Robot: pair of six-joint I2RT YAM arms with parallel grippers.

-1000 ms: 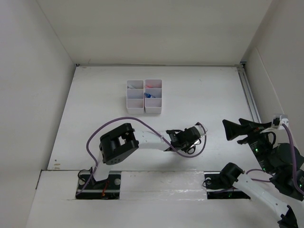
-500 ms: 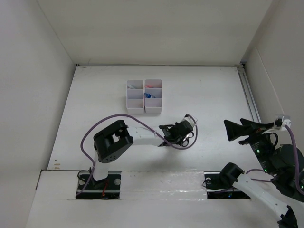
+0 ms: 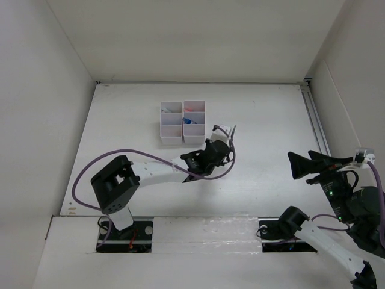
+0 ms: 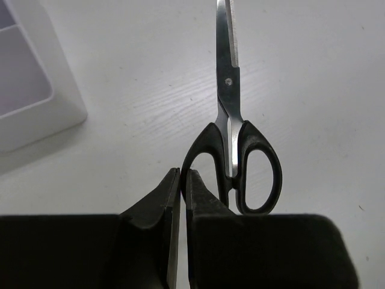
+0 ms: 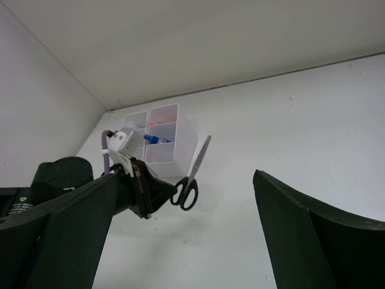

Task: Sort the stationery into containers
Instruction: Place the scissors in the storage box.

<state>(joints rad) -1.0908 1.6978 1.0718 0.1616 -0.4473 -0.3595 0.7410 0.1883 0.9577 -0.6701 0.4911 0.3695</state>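
A white desk [image 3: 120, 132] with faint grain stood between plain white walls, a back wall [image 3: 198, 36] beyond its far edge and a side wall [image 3: 36, 120] along its left edge. A pale rail [image 3: 317, 123] lined the right edge. Small dark specks [image 3: 73, 209] sat near the near-left corner.

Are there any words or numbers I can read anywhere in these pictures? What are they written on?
None: no words, numbers or signs can be read in any view.
The scissors show no brand on the blades, and the white trays show no labels.
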